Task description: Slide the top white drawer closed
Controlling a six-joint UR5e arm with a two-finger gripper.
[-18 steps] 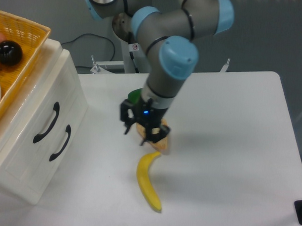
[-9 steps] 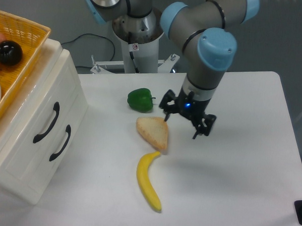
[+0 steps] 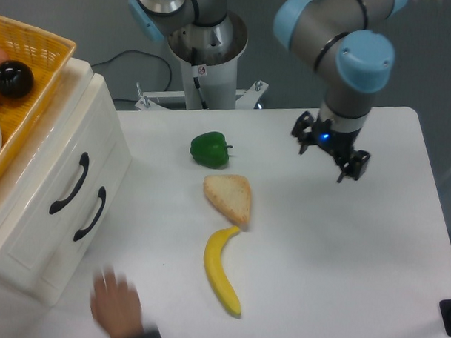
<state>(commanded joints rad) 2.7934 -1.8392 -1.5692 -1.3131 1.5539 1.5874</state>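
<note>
Jaws spread wide and holding nothing, the gripper (image 3: 329, 152) hangs over the right half of the white table (image 3: 371, 248), well away from the drawers. Nearest the camera, a blurred human hand (image 3: 117, 307) pokes in at the bottom edge, new since half a second ago. Just past it lies the banana (image 3: 223, 270), then the wedge of toast (image 3: 230, 198), then the green pepper (image 3: 210, 150), all where they were. On the left stands the glossy cream-white cabinet, and the top white drawer (image 3: 44, 163) is its upper front panel, the curved black handle (image 3: 70, 183) running up its face; it sits about level with the lower drawer (image 3: 69, 234) below it. A yellow basket (image 3: 36, 66) rests on top. Since the earlier frame the arm has swung rightward and back, from beside the toast out over open tabletop.
</note>
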